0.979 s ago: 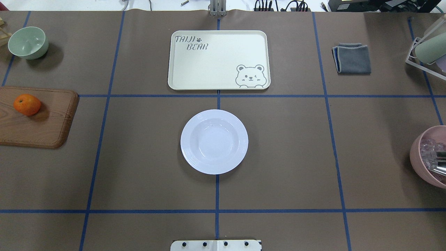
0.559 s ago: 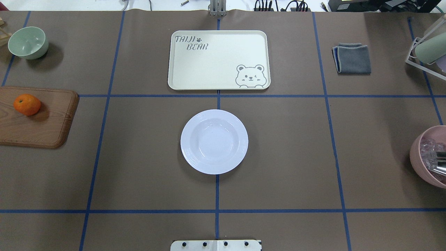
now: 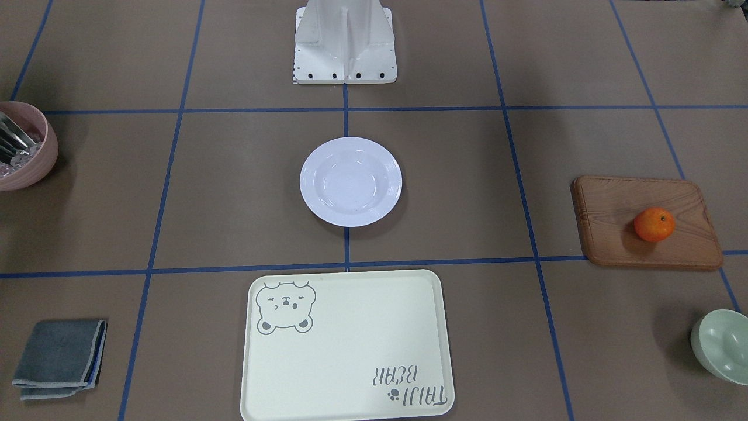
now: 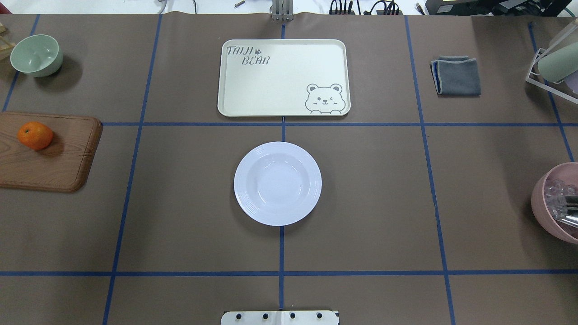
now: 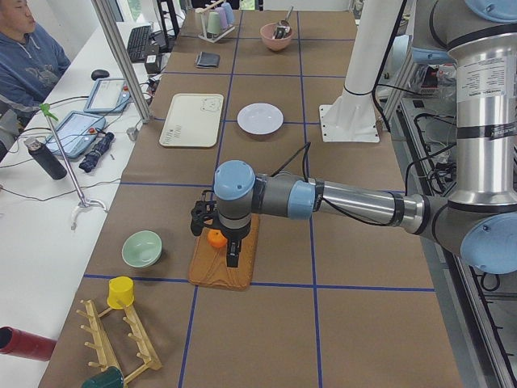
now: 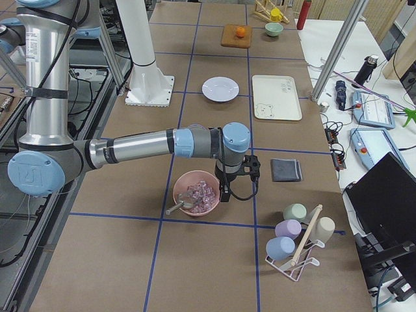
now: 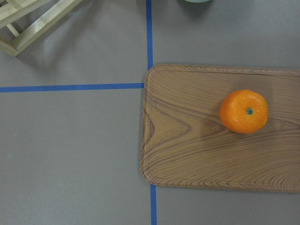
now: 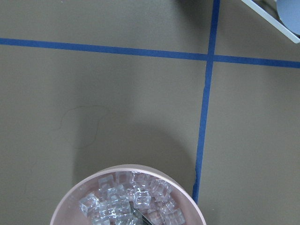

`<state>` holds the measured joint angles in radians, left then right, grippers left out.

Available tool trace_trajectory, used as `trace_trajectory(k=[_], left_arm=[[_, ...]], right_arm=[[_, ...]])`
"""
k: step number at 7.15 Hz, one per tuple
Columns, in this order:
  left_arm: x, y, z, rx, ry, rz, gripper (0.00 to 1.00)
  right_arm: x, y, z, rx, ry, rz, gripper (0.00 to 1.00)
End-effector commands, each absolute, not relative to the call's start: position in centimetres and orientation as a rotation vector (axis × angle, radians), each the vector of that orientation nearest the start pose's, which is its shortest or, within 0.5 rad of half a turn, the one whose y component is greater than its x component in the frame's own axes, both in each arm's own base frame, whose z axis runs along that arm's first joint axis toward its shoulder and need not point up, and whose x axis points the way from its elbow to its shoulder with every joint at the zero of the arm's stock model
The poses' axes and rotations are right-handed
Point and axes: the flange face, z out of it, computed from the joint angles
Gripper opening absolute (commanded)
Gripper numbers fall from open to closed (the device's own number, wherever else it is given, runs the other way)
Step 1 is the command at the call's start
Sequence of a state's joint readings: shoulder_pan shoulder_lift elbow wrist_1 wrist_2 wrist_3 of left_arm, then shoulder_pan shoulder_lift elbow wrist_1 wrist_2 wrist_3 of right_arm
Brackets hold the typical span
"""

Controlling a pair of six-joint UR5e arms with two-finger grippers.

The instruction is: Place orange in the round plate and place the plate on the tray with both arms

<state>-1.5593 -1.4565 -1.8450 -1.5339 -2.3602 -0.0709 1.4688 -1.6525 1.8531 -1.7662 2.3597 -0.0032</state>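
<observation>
The orange lies on the wooden board at the table's left; the left wrist view looks straight down on the orange. The white round plate sits bare at the table's middle, with the cream bear tray just beyond it. The left gripper shows only in the exterior left view, hovering over the board beside the orange; it is open. The right gripper shows only in the exterior right view, above the pink bowl; it is also open.
A pale green bowl stands at the far left and a folded grey cloth at the far right. The pink bowl holds ice cubes and a metal utensil. A cup rack stands at the right edge. A person sits at the desk.
The orange has not moved on the board. Nothing else has moved.
</observation>
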Motion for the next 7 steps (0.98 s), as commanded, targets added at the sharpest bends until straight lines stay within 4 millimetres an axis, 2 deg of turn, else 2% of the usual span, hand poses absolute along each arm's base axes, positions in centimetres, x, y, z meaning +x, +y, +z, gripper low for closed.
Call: trace_trajectory(k=[1,3,5,7], left_arm=[[-5.7,-44.7,57.9,0.091,0.796,-0.004,0.98],[-5.5,-44.8,57.9,0.093,0.797,-0.002,0.98],[-2.4,-45.5,57.4,0.065,0.825,0.011,0.98],[-1.1,-46.9,58.6,0.097,0.829,0.05,0.98]], right_arm=[[1.1,-45.5,57.4,-0.03,-0.79,-0.115,1.0],[0.6,-45.6,57.0,-0.023,-0.789,-0.132,1.0],[-0.4,-46.0,56.7,0.072,-0.8,-0.195,1.0],[-2.1,-46.0,56.7,0.06,-0.802,-0.232,1.0]])
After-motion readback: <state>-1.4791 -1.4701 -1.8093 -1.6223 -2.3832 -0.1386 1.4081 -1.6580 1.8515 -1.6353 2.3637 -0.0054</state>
